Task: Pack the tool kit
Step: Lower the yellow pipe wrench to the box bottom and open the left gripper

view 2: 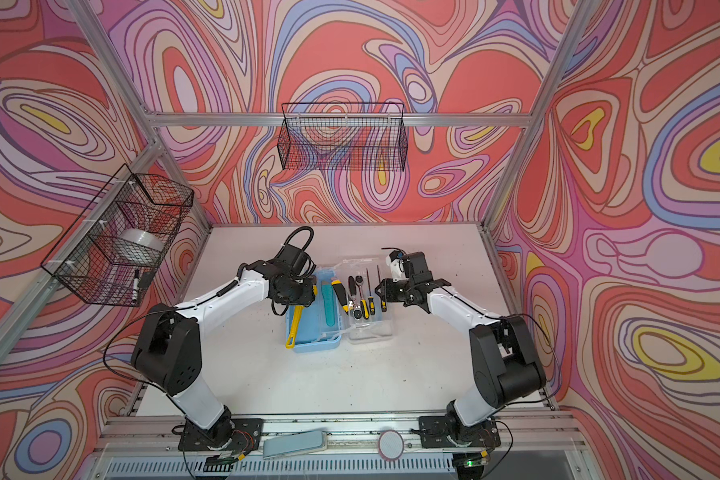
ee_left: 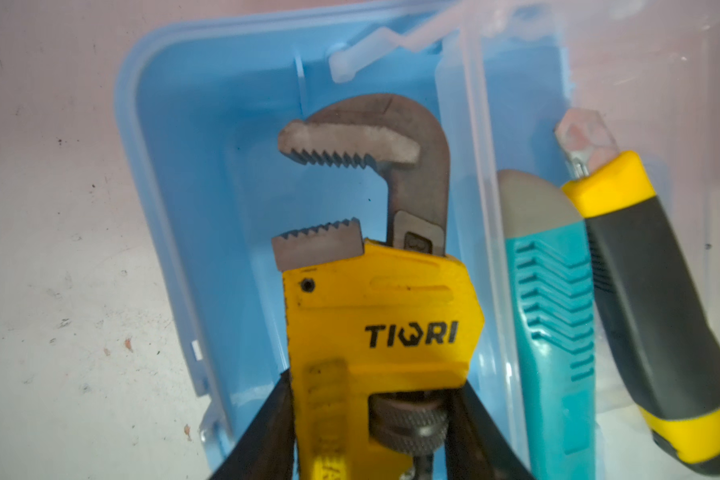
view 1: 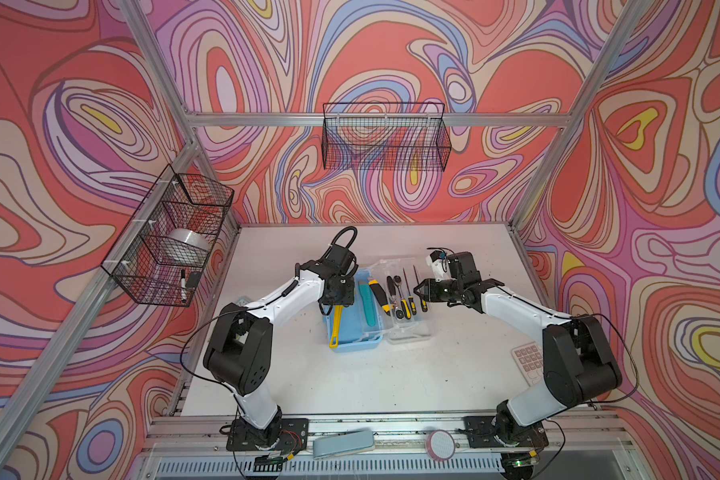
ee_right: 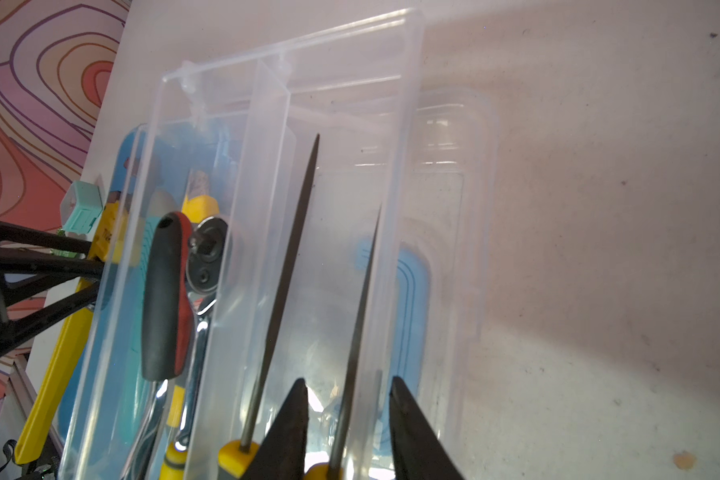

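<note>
Lighting, as we find it: bright, even and diffuse in both top views, with soft shadows under the arms and straight frame rails bowed toward the edges. Left wrist view: the wrench [ee_left: 375,266] is sharp, the near gripper fingers [ee_left: 262,432] blurred. Right wrist view: we note glare on the clear tray [ee_right: 395,174] and a broad soft shadow across the table [ee_right: 599,208].

Pretty cramped in the middle: the tool kit [view 1: 352,332] and its clear tray [view 1: 408,291] sit side by side, tray packed with tools, and the yellow pipe wrench [ee_left: 375,299] fills the blue box's left side. Both arms crowd in above. The white table [view 1: 350,382] in front of the box is wide open.
</note>
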`<control>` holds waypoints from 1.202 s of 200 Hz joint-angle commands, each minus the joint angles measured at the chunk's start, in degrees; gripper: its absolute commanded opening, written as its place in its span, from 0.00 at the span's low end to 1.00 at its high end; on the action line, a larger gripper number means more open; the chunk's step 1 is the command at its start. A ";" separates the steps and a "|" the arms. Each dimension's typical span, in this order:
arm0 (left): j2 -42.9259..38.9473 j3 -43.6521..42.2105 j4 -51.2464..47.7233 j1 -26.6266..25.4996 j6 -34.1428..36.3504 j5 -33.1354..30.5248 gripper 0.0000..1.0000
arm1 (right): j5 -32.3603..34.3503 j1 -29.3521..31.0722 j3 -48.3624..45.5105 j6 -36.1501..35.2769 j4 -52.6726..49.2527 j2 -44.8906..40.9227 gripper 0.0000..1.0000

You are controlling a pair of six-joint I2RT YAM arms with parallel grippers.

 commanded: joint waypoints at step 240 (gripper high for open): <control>9.39 12.83 -2.88 -0.07 0.94 0.50 0.07 | 3.08 0.26 0.06 -1.12 -4.52 2.12 0.32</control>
